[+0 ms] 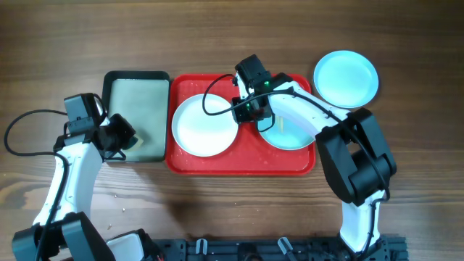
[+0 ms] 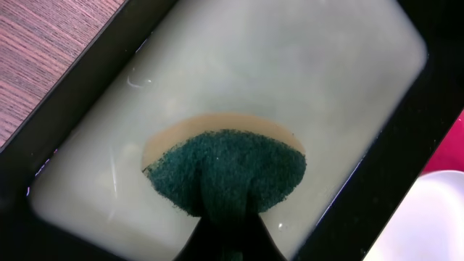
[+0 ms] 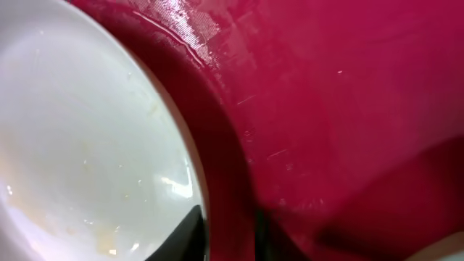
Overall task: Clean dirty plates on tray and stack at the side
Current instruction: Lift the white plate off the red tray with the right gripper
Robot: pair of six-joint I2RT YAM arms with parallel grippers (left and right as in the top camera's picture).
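On tray [image 1: 290, 165], R gripper [image 1: 250, 110] astride white plate [image 1: 203, 125], hold unclear, L gripper [image 1: 125, 137] clamps sponge [image 2: 225, 167]

Wooden table [image 1: 217, 43], red tray [image 1: 239, 169], black tray [image 1: 138, 75], aqua plate [image 1: 346, 78]

Red tray [image 1: 243, 165]. White plate [image 1: 204, 125] w/ faint yellowish smears. Aqua plate [image 1: 290, 138] & 2nd aqua plate [image 1: 346, 77], both pale. Small tray [image 1: 136, 78]: black rim, pale green inside. Sponge [image 2: 225, 170] dk green, speckled. Surface [image 1: 72, 36] brown wood grain. Arms [image 1: 304, 109] white w/ black joints.
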